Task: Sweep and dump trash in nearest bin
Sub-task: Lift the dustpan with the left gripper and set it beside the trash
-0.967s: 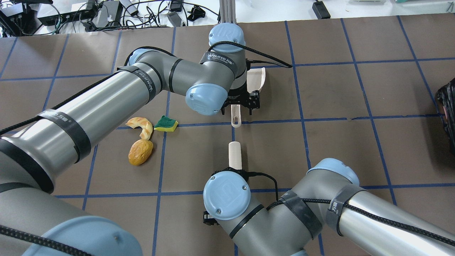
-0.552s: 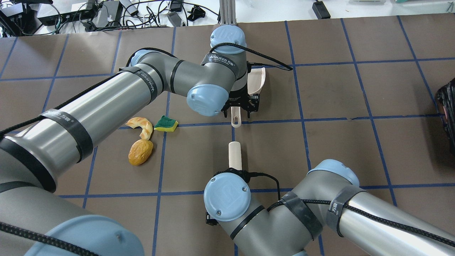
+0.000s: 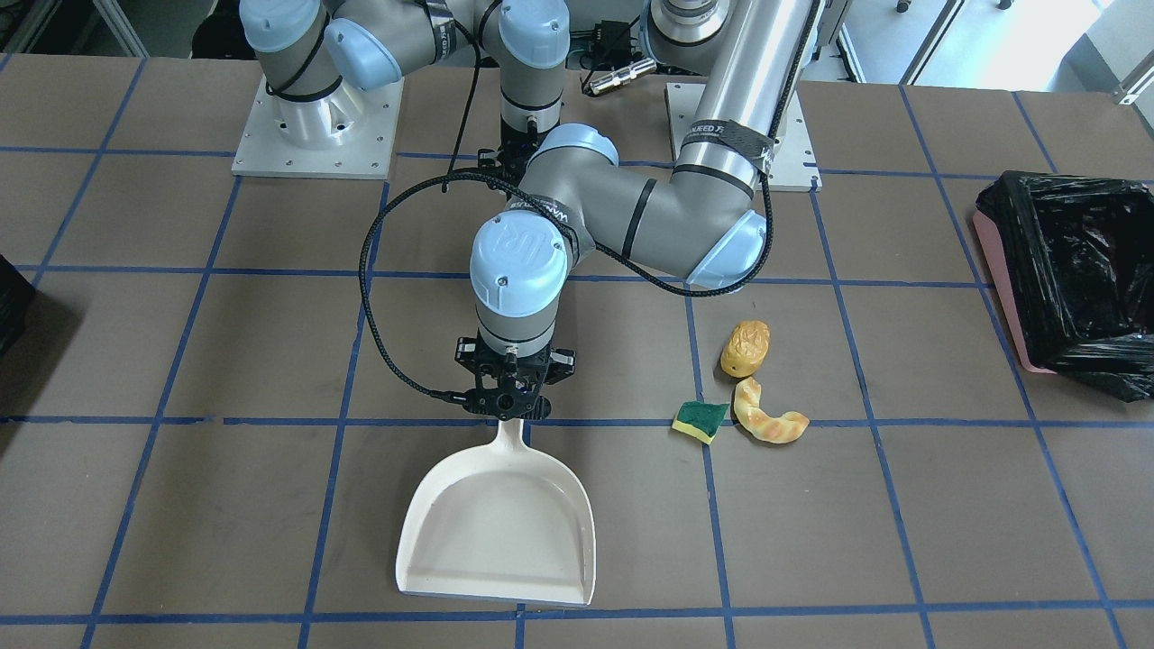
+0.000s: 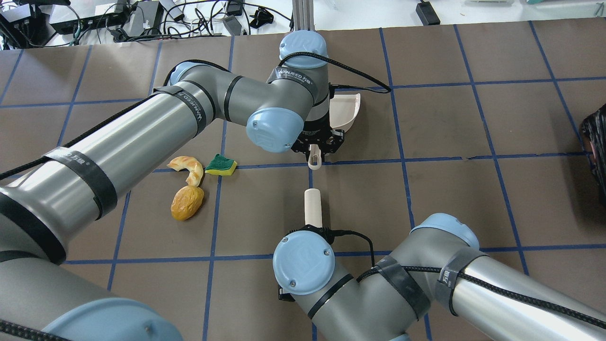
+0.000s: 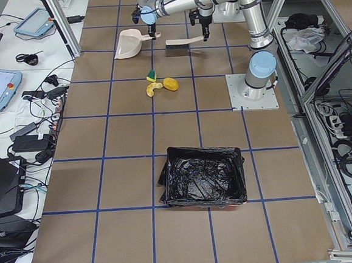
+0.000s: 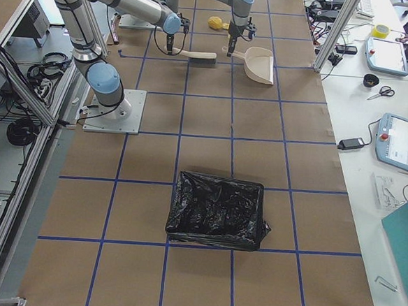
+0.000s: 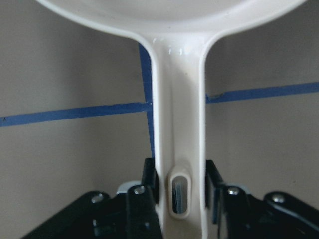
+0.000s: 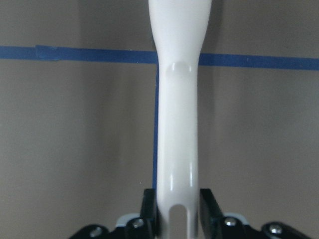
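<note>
Left hand [image 3: 508,407] grips dustpan [image 3: 500,532], right hand [image 8: 178,206] closing on brush [image 4: 313,206]; both seemingly collinear.

The table [image 4: 473,118] is covered in brown sheeting with a blue tape grid. Along its far edge in the overhead view there's a tangle of black cables [image 4: 199,21], a power brick [image 4: 428,13] and an aluminium post [image 4: 301,12]. The white side bench [image 6: 339,218] has a near teach pendant [image 6: 403,142], a far teach pendant [image 6: 386,55], scissors [image 6: 380,92] between them, and a yellow tape roll [image 6: 380,30].
</note>
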{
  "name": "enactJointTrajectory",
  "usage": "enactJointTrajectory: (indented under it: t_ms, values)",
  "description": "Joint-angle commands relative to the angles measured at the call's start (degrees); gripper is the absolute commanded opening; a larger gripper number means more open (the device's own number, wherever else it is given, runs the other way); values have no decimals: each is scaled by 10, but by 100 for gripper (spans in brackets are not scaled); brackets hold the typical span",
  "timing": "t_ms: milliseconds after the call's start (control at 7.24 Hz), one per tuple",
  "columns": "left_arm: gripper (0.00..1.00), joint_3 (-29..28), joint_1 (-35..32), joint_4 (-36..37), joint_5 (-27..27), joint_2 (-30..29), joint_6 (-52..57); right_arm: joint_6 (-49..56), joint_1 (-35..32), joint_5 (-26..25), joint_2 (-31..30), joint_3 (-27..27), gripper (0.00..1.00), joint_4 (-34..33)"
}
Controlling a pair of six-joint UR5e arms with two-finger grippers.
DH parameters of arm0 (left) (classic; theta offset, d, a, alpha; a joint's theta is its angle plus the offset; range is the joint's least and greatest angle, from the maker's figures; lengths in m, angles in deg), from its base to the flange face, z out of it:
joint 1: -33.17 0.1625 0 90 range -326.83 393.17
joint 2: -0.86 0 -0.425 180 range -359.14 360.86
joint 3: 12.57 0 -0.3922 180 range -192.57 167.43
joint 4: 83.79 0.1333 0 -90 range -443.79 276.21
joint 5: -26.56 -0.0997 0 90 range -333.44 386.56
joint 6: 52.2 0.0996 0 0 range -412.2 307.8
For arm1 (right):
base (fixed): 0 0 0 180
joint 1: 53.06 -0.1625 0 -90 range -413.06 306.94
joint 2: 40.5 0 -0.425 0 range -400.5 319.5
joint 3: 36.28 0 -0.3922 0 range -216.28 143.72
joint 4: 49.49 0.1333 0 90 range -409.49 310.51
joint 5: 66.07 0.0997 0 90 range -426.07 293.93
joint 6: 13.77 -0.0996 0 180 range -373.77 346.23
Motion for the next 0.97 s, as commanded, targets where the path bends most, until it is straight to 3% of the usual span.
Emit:
enactJointTrajectory:
  t_ms: [0,276,552,829]
  values:
    - [0,-25,21,1,-26,18,88,0,0,1,-1,-1,1,0]
    - [0,-43,120,-30,-44,42,225,2,6,-1,-3,-2,0,5]
    - [0,-41,238,-107,-48,88,428,-2,14,-3,-8,-12,0,3]
    - [0,-22,323,-137,-95,125,649,-50,16,-4,-11,-37,0,25]
